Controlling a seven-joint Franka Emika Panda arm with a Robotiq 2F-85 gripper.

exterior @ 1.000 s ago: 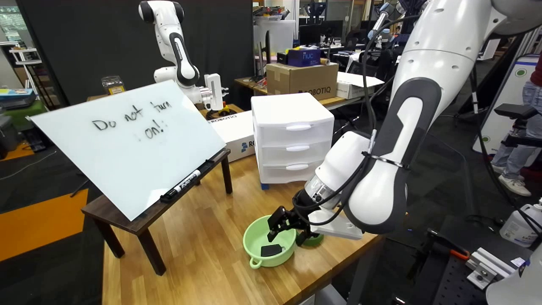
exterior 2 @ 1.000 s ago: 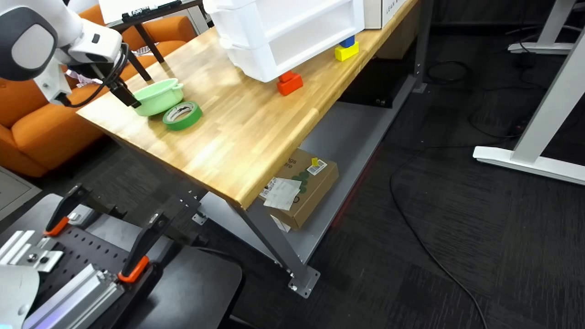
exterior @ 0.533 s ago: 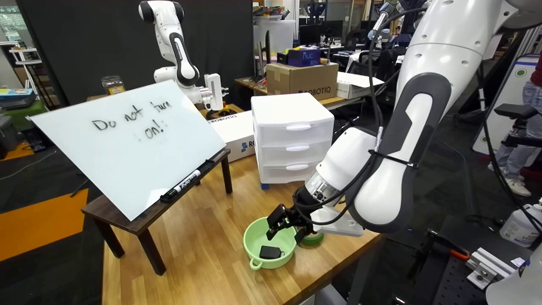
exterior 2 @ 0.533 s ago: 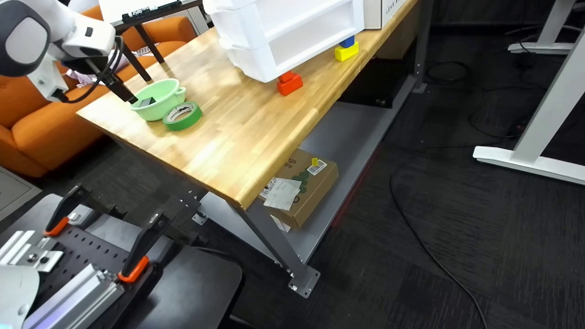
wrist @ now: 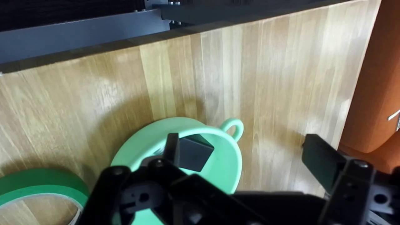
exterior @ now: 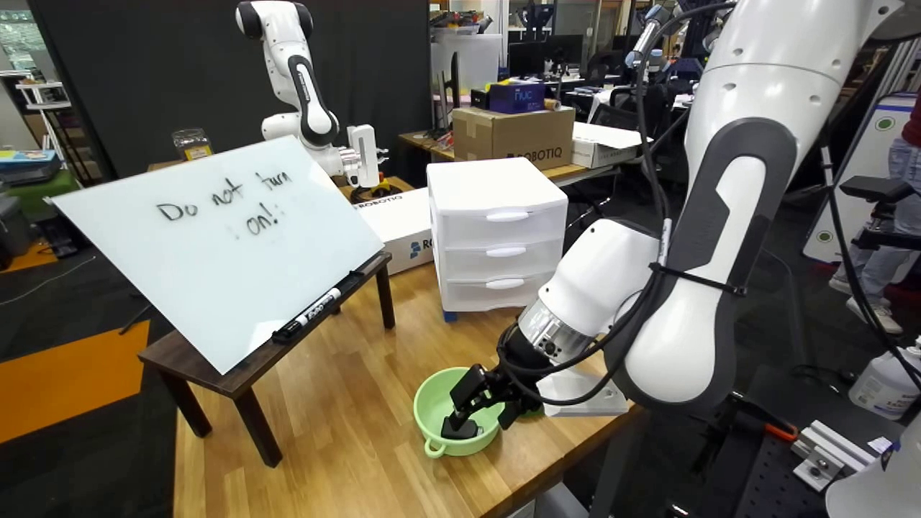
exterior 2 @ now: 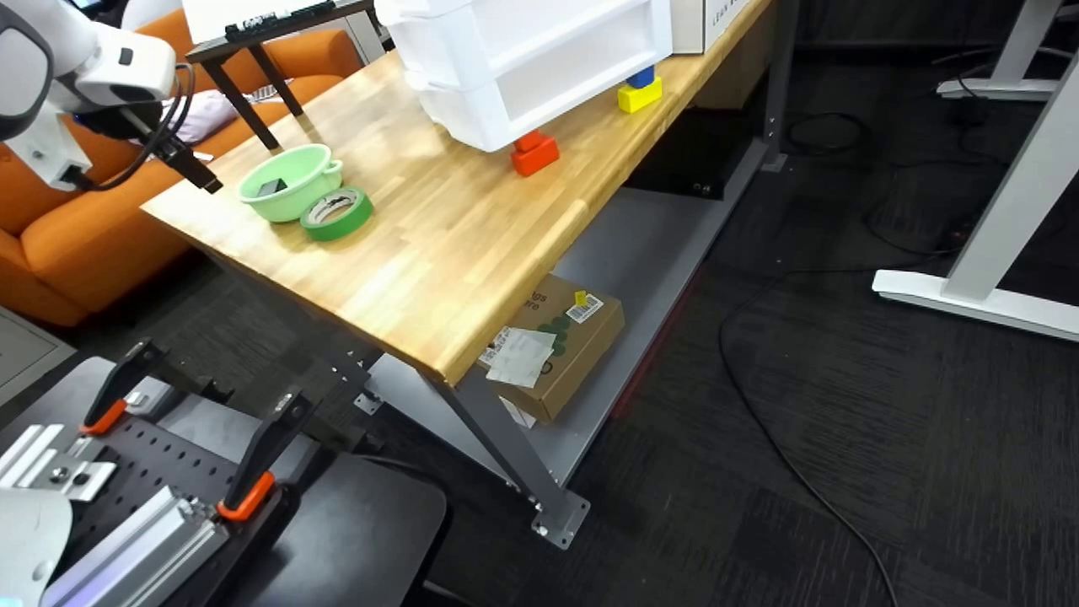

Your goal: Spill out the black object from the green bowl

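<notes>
The light green bowl (exterior: pixel 424 414) stands upright on the wooden table near its edge. It also shows in an exterior view (exterior 2: pixel 297 204) and in the wrist view (wrist: pixel 232 170). The black object (exterior: pixel 457 429) is a dark block lying inside the bowl; it also shows in an exterior view (exterior 2: pixel 271 187) and in the wrist view (wrist: pixel 197 153), partly hidden by a finger. My gripper (wrist: pixel 242 140) is open and empty. In an exterior view the gripper (exterior 2: pixel 202 179) is beside the bowl, above the table and apart from the rim.
A green tape roll (exterior 2: pixel 339 216) lies right beside the bowl. A white drawer unit (exterior: pixel 496 230) stands on blocks such as a red one (exterior 2: pixel 534 153). A whiteboard (exterior: pixel 223 237) leans on a dark stool (exterior: pixel 209 367). The table edge (wrist: pixel 125 47) is close to the bowl.
The bowl was slightly tilted with the gripper at its rim; it has settled flat, showing the black object inside. The open gripper has drawn away from the bowl.
</notes>
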